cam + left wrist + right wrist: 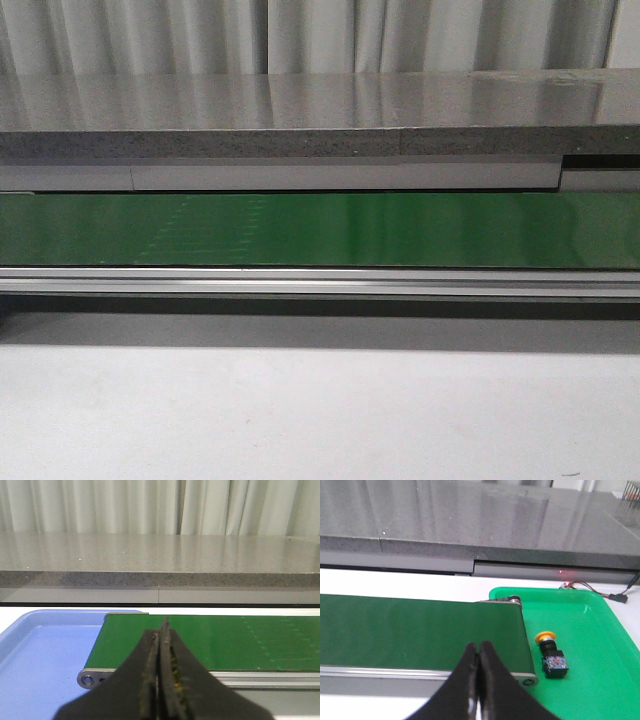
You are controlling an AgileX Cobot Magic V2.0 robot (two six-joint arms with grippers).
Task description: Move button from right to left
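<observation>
The button (550, 653), with a yellow-orange head and a black body bearing a red-white-blue mark, lies on its side in the green tray (590, 630) just past the end of the green conveyor belt (420, 630). My right gripper (477, 647) is shut and empty, over the belt's near edge, apart from the button. My left gripper (161, 630) is shut and empty, over the belt's other end (210, 640), beside a blue tray (40, 655). Neither gripper nor the button shows in the front view.
The belt (320, 230) runs across the front view behind a metal rail (320, 282). A grey stone-like counter (320, 110) and curtains stand behind it. Wires with a connector (615, 596) lie past the green tray's far edge.
</observation>
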